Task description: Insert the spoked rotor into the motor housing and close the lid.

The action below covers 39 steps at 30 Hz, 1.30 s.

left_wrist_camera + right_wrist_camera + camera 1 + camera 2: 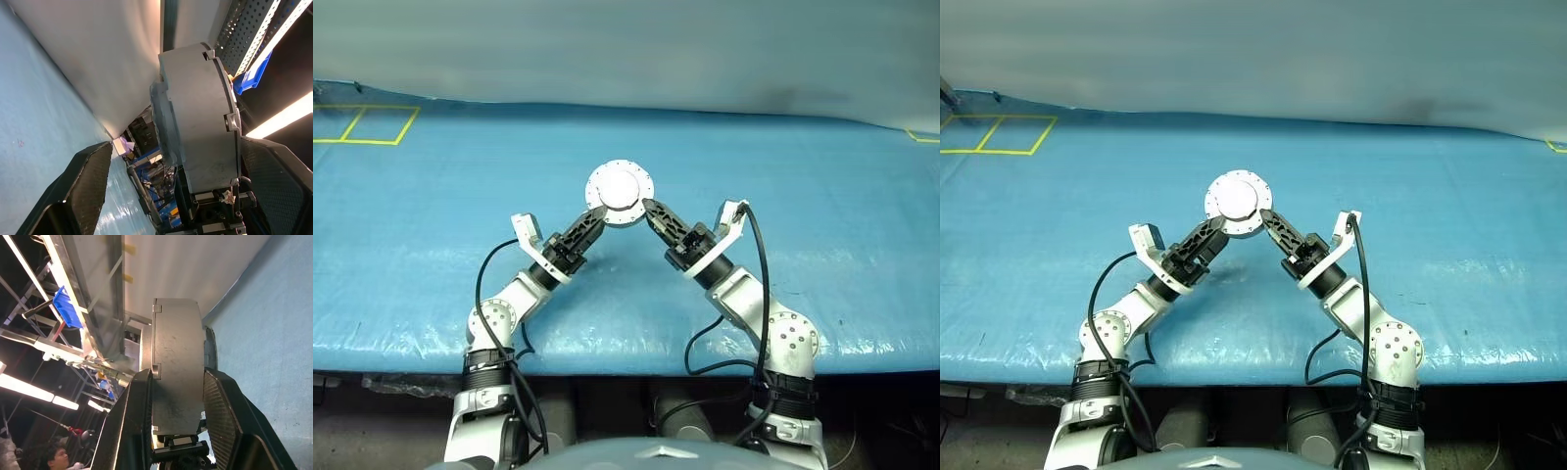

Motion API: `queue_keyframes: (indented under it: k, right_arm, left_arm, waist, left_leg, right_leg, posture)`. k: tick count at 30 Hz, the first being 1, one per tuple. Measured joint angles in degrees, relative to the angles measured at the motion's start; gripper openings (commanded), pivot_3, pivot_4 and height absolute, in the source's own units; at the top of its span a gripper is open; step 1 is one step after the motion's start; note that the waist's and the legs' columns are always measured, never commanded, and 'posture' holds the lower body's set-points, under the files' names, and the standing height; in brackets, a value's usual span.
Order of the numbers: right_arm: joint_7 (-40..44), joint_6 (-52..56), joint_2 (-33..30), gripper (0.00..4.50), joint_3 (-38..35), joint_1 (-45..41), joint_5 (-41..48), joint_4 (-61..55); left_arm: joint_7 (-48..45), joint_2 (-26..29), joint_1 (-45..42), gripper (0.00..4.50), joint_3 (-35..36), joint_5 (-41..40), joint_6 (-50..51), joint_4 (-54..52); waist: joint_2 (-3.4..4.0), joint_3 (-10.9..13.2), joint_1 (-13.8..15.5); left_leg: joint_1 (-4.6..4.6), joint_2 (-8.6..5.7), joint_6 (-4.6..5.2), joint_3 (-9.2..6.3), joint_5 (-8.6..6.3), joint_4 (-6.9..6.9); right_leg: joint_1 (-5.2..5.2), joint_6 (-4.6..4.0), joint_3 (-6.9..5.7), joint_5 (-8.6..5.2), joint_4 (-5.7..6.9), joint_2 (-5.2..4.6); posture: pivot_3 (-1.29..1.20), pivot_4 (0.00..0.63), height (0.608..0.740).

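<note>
The motor housing (620,193), a round silver puck, hangs in the air above the blue table, one flat face with small rim holes turned toward me. My right gripper (649,207) is shut on it from the right, and the right wrist view has a finger pressed on each flat face of the housing (178,342). My left gripper (597,214) stands open at its left edge. In the left wrist view the housing (205,112) sits between the wide-spread fingers, one finger (90,181) well clear of it. The spoked rotor is hidden. I cannot tell the lid apart from the housing's body.
The blue-covered table (431,225) stretches under both arms, its front edge (626,354) close to me. Yellow tape squares (372,125) mark its far left corner. The right wrist view has a person (56,458) and a blue bin (66,308) in the background.
</note>
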Motion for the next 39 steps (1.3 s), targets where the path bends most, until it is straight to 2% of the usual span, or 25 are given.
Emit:
queue_keyframes:
  k: [6, 13, 16, 20, 31, 37, 38, 39]
  right_arm:
    - [0.00, 1.59, -0.90, 1.15, 4.29, 1.08, -0.21, -0.02]
    - [0.01, 1.35, -1.77, 1.15, 4.50, 1.11, -0.21, -0.02]
    - [0.01, 1.33, -1.78, 1.15, 4.58, 1.10, -0.21, -0.02]
    - [0.19, 1.32, -1.86, 1.15, 4.77, 1.10, -0.20, -0.10]
    - [0.62, 0.88, -2.09, 1.15, 4.97, 1.12, -2.00, -0.09]
    - [2.23, -1.19, -2.46, 3.15, 5.47, 1.10, -4.64, -0.25]
    - [2.32, -1.61, -2.44, 3.41, 5.46, 1.09, -5.13, -0.53]
    - [2.33, -2.00, -2.42, 3.41, 5.46, 1.07, -5.38, -0.68]
  left_arm:
    - [-0.32, -0.83, -2.07, 4.44, 0.13, -0.68, 0.13, 0.04]
    - [-0.66, -0.76, -2.03, 4.44, -0.35, -0.47, 0.46, 0.04]
    - [-1.09, -0.81, -2.03, 3.94, -0.65, -0.38, -0.21, 0.04]
    - [-1.27, -0.83, -2.03, 2.68, -0.50, -0.56, -0.45, 0.41]
    - [-0.81, -1.14, -2.05, 2.64, -0.40, -1.08, -0.43, 1.76]
    - [-0.13, -1.02, -1.86, 2.64, -0.59, 0.26, -1.10, 1.94]
    - [0.14, -1.02, -1.73, 2.64, -0.57, 0.74, -1.38, 1.94]
    - [0.44, -1.03, -1.60, 2.64, -0.55, 0.96, -1.51, 1.94]
  waist:
    - [0.00, 0.00, -0.13]
    - [0.00, 0.00, -0.12]
    - [0.00, 0.00, -0.11]
    - [0.00, 0.00, -0.13]
    - [-0.01, 0.00, -0.13]
    - [-0.01, 0.00, -0.13]
    - [-0.01, 0.00, -0.14]
    - [-0.01, 0.00, -0.14]
  left_leg:
    - [-0.01, 0.00, 0.00, -0.01, 0.00, 0.00]
    - [-0.01, -0.01, 0.00, -0.02, 0.00, 0.06]
    - [-0.01, -0.01, 0.00, -0.02, 0.00, 0.05]
    - [-0.01, -0.01, 0.00, -0.03, 0.00, 0.05]
    - [-0.01, -0.01, 0.00, -0.03, 0.00, 0.06]
    - [0.00, -0.02, 0.00, -0.03, 0.00, 0.07]
    - [0.01, -0.02, 0.00, -0.03, 0.00, 0.06]
    - [0.01, -0.02, 0.00, -0.03, 0.00, 0.06]
  right_leg:
    - [0.00, -0.13, 0.00, 0.07, -0.01, 0.00]
    - [0.03, -0.08, 0.00, 0.06, 0.00, 0.00]
    - [0.03, -0.09, 0.00, 0.06, 0.00, 0.00]
    - [0.03, -0.09, 0.00, 0.07, 0.00, 0.00]
    - [0.03, -0.09, 0.00, 0.07, 0.00, 0.00]
    - [0.05, -0.09, 0.00, 0.07, 0.00, 0.00]
    - [0.05, -0.09, 0.00, 0.07, 0.01, 0.00]
    - [0.05, -0.09, 0.00, 0.07, 0.01, 0.01]
  posture:
    - [0.00, 0.150, 0.740]
    - [0.00, 0.150, 0.740]
    - [0.00, 0.150, 0.740]
    - [0.00, 0.150, 0.740]
    - [0.00, 0.150, 0.740]
    - [0.00, 0.150, 0.740]
    - [0.00, 0.150, 0.740]
    - [0.00, 0.150, 0.740]
